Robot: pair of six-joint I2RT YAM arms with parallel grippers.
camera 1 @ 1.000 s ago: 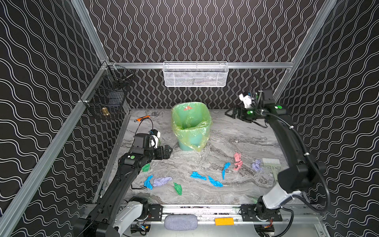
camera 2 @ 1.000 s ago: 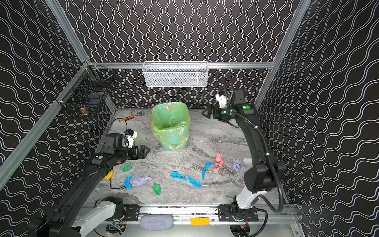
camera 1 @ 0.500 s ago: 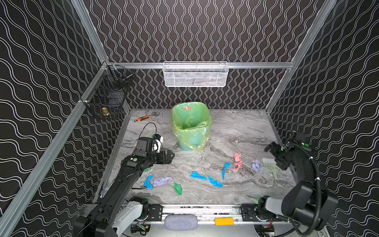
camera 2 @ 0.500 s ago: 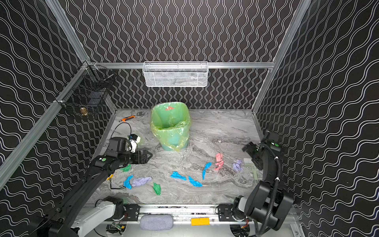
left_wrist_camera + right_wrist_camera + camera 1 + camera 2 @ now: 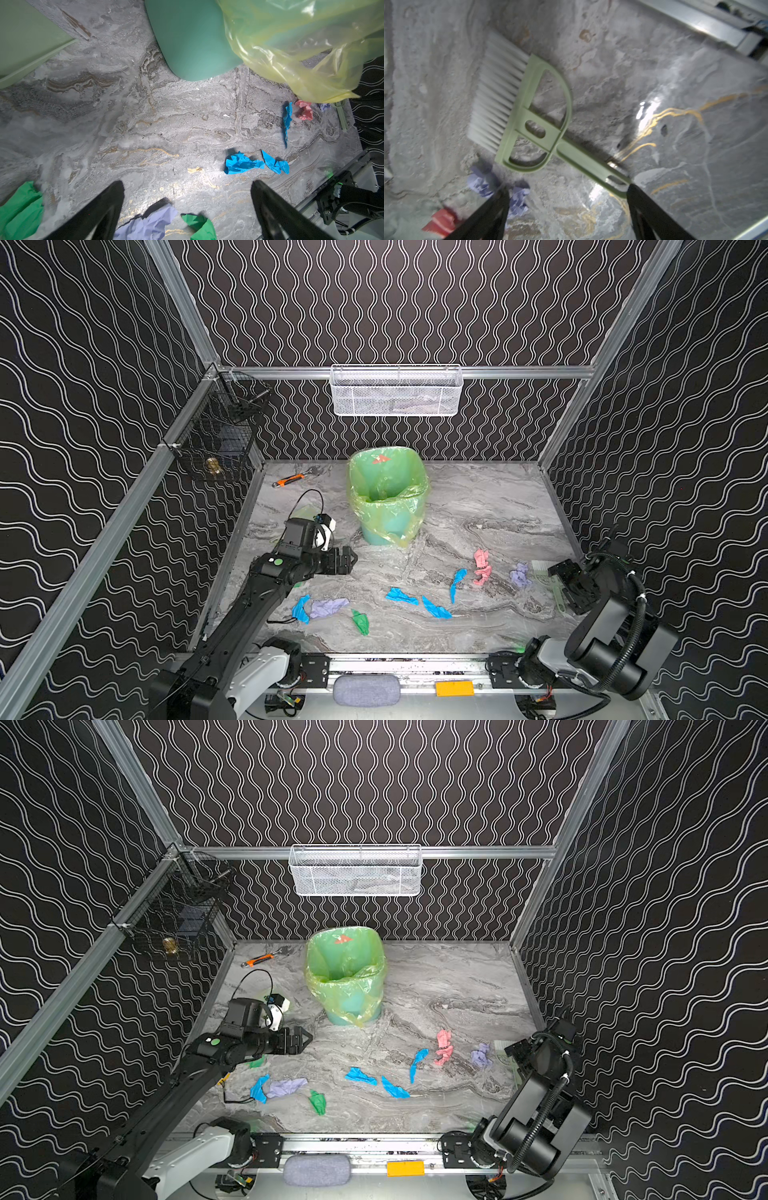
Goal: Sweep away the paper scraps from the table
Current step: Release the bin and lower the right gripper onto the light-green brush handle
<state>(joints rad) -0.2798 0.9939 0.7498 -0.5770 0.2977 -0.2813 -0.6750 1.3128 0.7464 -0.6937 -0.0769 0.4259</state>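
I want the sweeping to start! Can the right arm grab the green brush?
Probably yes. The open right gripper hangs just by the brush; its handle lies bare on the table.

- Grey marbled desk [image 5: 478, 506], rail-edged.
- Green lined bin [image 5: 376, 531] stands back-centre.
- Orange-handled wrench [image 5: 291, 480] lies back left.
- Crumpled paper scraps [image 5: 401, 596], 4 of them blue, lie scattered across the front.
- Pale green brush [image 5: 529, 116] lies flat beside 1 lilac scrap, right.

Top views sharp, evenly lit; right wrist view blurred
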